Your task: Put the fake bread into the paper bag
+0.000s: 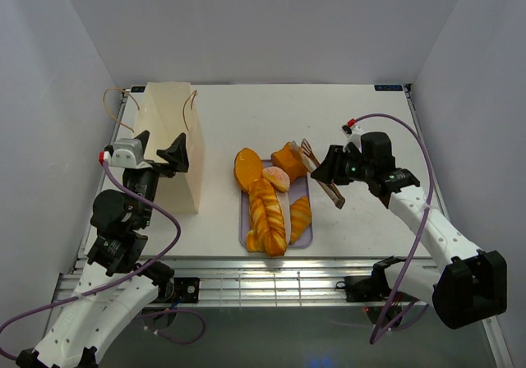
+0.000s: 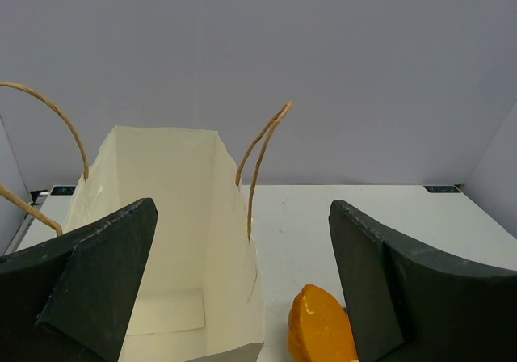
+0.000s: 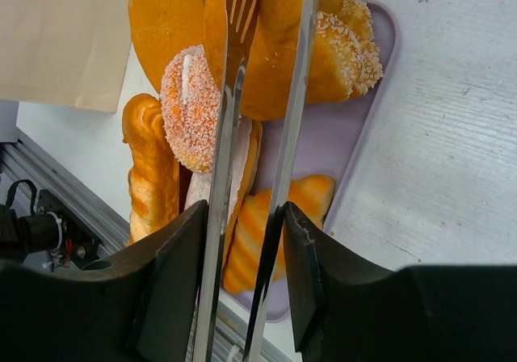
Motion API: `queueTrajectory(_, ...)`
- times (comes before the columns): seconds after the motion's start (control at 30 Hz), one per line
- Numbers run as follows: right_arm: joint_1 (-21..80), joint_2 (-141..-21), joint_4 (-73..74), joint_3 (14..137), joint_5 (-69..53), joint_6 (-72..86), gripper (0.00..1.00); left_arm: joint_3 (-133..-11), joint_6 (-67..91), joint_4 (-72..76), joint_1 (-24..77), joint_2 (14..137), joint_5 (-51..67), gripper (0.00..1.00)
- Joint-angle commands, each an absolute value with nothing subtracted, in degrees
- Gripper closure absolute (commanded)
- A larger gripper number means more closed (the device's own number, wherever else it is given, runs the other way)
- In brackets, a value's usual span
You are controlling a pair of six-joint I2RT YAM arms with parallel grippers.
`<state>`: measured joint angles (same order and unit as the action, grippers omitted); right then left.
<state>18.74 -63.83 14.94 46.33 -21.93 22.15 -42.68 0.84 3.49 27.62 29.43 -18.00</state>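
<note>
The fake bread lies on and around a lilac tray (image 1: pixel 305 186): braided loaves (image 1: pixel 267 216), an oval loaf (image 1: pixel 247 168), a sugared bun (image 1: pixel 276 178) and a seeded piece (image 1: pixel 289 156). My right gripper (image 1: pixel 329 169) is shut on metal tongs (image 1: pixel 316 167). In the right wrist view the tongs (image 3: pixel 230 95) reach over the seeded piece (image 3: pixel 343 51), one arm on each side of its left part; I cannot tell whether they pinch it. The paper bag (image 1: pixel 168 142) stands upright and open at the left. My left gripper (image 1: pixel 161 146) is open, its jaws in front of the bag's mouth.
The bag's cord handles (image 2: pixel 258 156) stick up at its mouth. The oval loaf (image 2: pixel 321 326) lies just right of the bag. Grey walls enclose the table on three sides. The metal rail (image 1: pixel 271 282) runs along the near edge.
</note>
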Motion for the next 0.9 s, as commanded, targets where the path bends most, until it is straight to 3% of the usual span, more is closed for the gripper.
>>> queueTrajectory(0.0, 18.4, -62.3, 12.4, 47.0, -25.4, 22.9, 0.55, -42.5, 0.4, 4.0, 28.0, 28.7, -18.0, 0.02)
queueTrajectory(0.27, 17.9, -61.4, 12.5, 47.2, -26.7, 23.1, 0.70, -42.5, 0.3, 4.0, 28.0, 28.4, -18.5, 0.02)
queueTrajectory(0.47, 17.5, -59.9, 14.1, 49.7, -27.1, 22.2, 0.71, -42.4, 0.3, 4.2, 28.0, 28.0, -18.8, 0.02)
queueTrajectory(0.67, 17.3, -59.2, 14.9, 53.1, -28.6, 21.8, 0.82, -47.8, 0.3, 0.4, 28.0, 29.0, -20.0, 0.02)
queueTrajectory(0.87, 17.3, -59.6, 14.8, 53.5, -30.8, 21.2, 0.81, -53.8, 2.2, -6.8, 28.1, 27.6, -19.5, 0.02)
